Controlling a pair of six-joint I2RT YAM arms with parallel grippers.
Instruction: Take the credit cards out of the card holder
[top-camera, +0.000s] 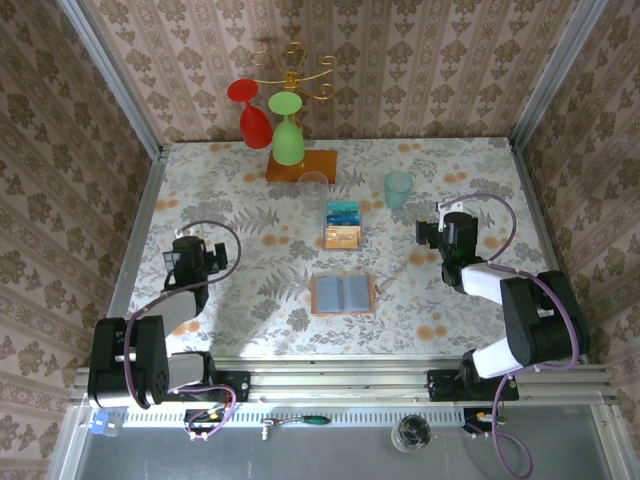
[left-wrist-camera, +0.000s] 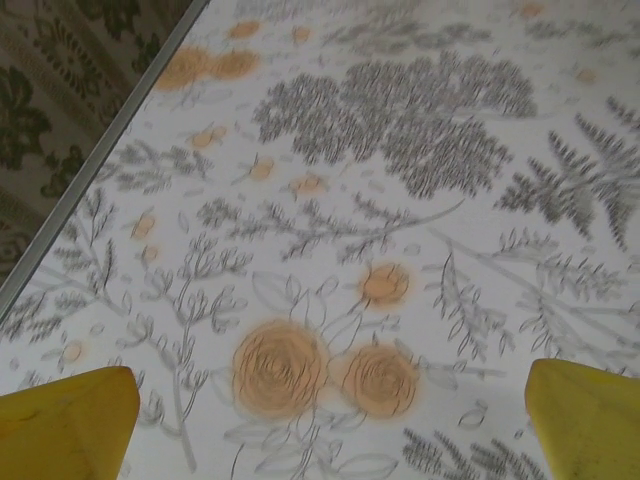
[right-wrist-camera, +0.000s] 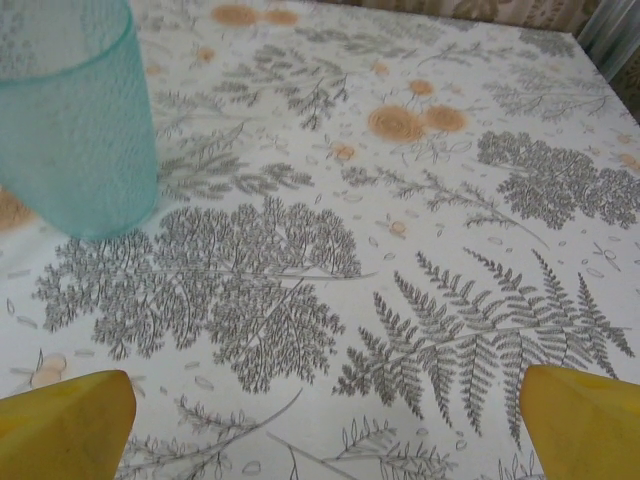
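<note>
The card holder (top-camera: 342, 294) lies unfolded and flat in the middle of the table, grey-blue pockets facing up inside a salmon-brown border. Just beyond it a small pile of credit cards (top-camera: 342, 226) rests on the cloth, teal ones at the far end and tan-orange ones nearer. My left gripper (top-camera: 192, 248) sits low over the table well to the left of the holder; its yellow fingertips (left-wrist-camera: 65, 420) stand wide apart over bare cloth, open. On the other side, my right gripper (top-camera: 445, 228) hovers to the right of the cards, open too, with nothing between its fingertips (right-wrist-camera: 585, 420).
A teal cup (top-camera: 398, 188) stands just ahead and left of the right gripper, large in the right wrist view (right-wrist-camera: 75, 120). A clear glass (top-camera: 314, 185) and a rack on an orange wooden base (top-camera: 302, 165) with red and green glasses stand at the back.
</note>
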